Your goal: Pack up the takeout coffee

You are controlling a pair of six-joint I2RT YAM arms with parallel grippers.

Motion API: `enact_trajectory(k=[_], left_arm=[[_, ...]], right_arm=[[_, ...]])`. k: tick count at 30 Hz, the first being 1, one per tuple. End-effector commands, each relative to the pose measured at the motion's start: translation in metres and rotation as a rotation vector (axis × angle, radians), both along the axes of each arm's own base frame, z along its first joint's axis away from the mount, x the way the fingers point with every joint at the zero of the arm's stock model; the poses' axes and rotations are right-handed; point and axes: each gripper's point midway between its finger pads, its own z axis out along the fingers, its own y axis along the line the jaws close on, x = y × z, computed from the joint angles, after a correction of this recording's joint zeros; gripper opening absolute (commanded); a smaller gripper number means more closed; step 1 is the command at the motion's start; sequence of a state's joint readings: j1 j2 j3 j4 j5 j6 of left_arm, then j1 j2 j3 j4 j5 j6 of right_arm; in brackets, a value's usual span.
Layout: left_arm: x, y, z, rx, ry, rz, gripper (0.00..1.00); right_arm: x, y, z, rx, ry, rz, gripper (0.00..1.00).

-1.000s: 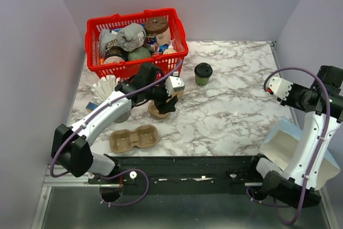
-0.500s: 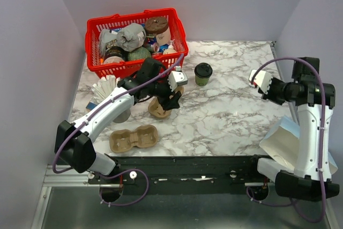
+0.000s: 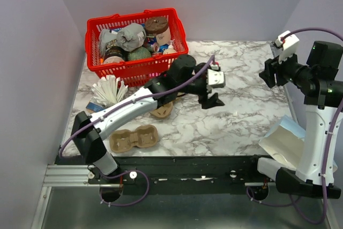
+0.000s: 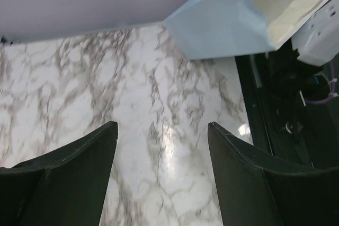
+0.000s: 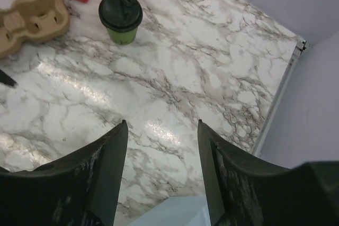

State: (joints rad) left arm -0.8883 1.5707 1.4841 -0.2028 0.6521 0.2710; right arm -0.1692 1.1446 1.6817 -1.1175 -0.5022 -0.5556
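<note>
Takeout coffee (image 5: 121, 17) stands upright, lid on, on the marble table (image 5: 212, 83), at eleven o'clock from your right gripper (image 5: 161, 126). A cardboard carrier (image 5: 32, 19) sits at its nine. Your right gripper and left gripper (image 4: 161, 128) both gape, empty.

Basket (image 3: 124, 68) item labels too small; nothing legible.

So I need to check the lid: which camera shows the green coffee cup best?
Right wrist: the green cup, lid on, stands in plain sight. From the top the left arm covers it; the left wrist misses it.
</note>
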Motion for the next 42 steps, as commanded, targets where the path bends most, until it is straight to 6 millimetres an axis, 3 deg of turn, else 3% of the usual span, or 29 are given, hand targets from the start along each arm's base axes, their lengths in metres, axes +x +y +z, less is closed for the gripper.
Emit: enact_trajectory(k=[1, 2, 4, 5, 8, 10, 14, 15, 17, 18, 20, 21, 24, 25, 26, 36, 39, 42], left_arm=[[-0.023, -0.06, 0.029, -0.164, 0.004, -0.102, 0.77], [-0.026, -0.068, 0.039, -0.203, -0.004, -0.116, 0.77], [-0.038, -0.083, 0.034, -0.214, 0.073, -0.14, 0.77], [-0.044, -0.089, 0.043, -0.251, 0.076, -0.158, 0.77], [-0.066, -0.105, 0.045, -0.277, 0.131, -0.22, 0.81], [-0.076, -0.114, 0.039, -0.278, 0.143, -0.257, 0.87], [-0.114, -0.137, 0.035, -0.274, 0.095, -0.333, 0.89], [-0.112, -0.145, 0.026, -0.262, 0.102, -0.305, 0.91], [-0.116, -0.154, 0.031, -0.266, 0.102, -0.307, 0.91], [-0.119, -0.163, 0.021, -0.247, 0.123, -0.29, 0.91], [-0.121, -0.173, 0.022, -0.234, 0.136, -0.27, 0.92], [-0.124, -0.182, 0.009, -0.206, 0.174, -0.26, 0.9], [-0.111, -0.199, 0.012, -0.197, 0.215, -0.161, 0.87], [-0.101, -0.208, -0.003, -0.171, 0.25, -0.1, 0.86], [-0.095, -0.218, -0.001, -0.167, 0.279, -0.064, 0.83], [-0.134, -0.226, -0.024, -0.144, 0.153, -0.229, 0.8], [-0.137, -0.228, -0.029, -0.136, 0.064, -0.237, 0.79], [-0.131, -0.232, -0.033, -0.132, 0.03, -0.202, 0.72]], right_arm=[[0.002, 0.0, 0.021, 0.103, -0.034, -0.105, 0.64], [0.003, -0.004, 0.022, 0.104, -0.042, -0.133, 0.64], [0.007, -0.013, 0.028, 0.113, -0.061, -0.21, 0.65], [0.007, -0.015, 0.03, 0.118, -0.066, -0.223, 0.65], [0.006, -0.014, 0.033, 0.153, -0.066, -0.249, 0.66], [0.006, -0.013, 0.032, 0.163, -0.06, -0.249, 0.66], [0.004, -0.011, 0.033, 0.186, -0.059, -0.255, 0.66], [0.004, -0.01, 0.034, 0.192, -0.06, -0.249, 0.66], [0.004, -0.008, 0.034, 0.205, -0.059, -0.252, 0.66], [0.003, -0.008, 0.035, 0.208, -0.061, -0.248, 0.66], [0.003, -0.007, 0.038, 0.22, -0.077, -0.25, 0.66], [0.002, -0.007, 0.038, 0.222, -0.084, -0.252, 0.66], [0.003, -0.007, 0.043, 0.237, -0.112, -0.258, 0.66], [0.003, -0.006, 0.044, 0.242, -0.122, -0.259, 0.66], [0.0, -0.003, 0.046, 0.253, -0.132, -0.246, 0.66], [-0.008, 0.004, 0.046, 0.265, -0.166, -0.208, 0.66], [-0.012, 0.006, 0.045, 0.267, -0.168, -0.204, 0.66], [-0.013, 0.006, 0.045, 0.274, -0.169, -0.205, 0.66]])
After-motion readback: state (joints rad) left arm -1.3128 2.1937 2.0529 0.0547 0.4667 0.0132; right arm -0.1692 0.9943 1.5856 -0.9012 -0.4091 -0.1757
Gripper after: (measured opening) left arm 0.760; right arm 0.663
